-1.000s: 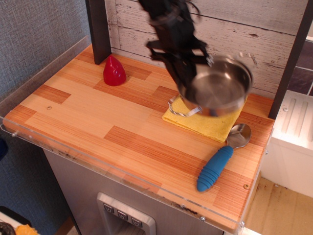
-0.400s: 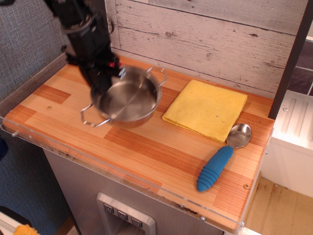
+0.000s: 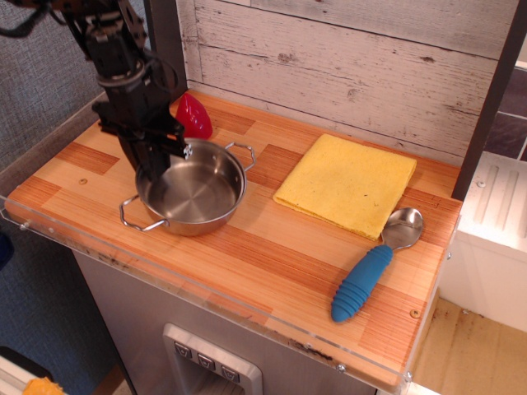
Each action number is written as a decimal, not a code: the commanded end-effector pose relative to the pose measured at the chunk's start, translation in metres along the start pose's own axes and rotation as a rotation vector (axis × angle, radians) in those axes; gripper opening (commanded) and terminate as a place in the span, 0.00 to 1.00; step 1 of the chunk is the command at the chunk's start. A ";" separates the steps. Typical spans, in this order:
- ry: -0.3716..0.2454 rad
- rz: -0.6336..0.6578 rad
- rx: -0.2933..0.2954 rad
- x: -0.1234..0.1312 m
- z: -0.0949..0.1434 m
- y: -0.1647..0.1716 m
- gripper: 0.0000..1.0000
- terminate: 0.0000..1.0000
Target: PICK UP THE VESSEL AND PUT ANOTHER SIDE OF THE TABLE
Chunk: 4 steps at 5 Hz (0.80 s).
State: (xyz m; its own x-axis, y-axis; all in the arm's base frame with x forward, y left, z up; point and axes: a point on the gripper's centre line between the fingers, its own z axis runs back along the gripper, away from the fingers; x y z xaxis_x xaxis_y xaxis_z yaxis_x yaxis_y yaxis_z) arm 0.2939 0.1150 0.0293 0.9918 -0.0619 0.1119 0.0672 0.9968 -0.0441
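Note:
The vessel (image 3: 196,196), a shallow shiny steel pan with two wire loop handles, sits level on the left part of the wood-plank table (image 3: 272,247). My gripper (image 3: 158,160) comes down from the upper left, with its fingers closed over the pan's back-left rim. One finger is inside the rim and the other is outside. One loop handle points to the front left, the other to the back right.
A red cone-shaped object (image 3: 196,119) stands just behind the pan by a dark post (image 3: 165,41). A yellow cloth (image 3: 346,183) lies at the right back. A blue-handled spoon (image 3: 375,267) lies at the front right. A clear acrylic rim (image 3: 206,304) edges the table.
My gripper carried the pan from above the yellow cloth on the right across to the left, then lowered it to the table surface, where it now sits level.

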 end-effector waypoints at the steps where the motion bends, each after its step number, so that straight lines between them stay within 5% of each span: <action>1: -0.002 0.017 0.073 -0.011 0.021 0.020 0.00 0.00; 2: -0.010 0.075 0.069 -0.016 0.029 0.029 1.00 0.00; 4: -0.027 0.068 0.066 -0.013 0.040 0.027 1.00 0.00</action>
State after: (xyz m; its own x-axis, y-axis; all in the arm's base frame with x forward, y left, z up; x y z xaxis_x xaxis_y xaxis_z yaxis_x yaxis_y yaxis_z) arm 0.2752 0.1414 0.0428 0.9963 0.0126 0.0854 -0.0111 0.9998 -0.0173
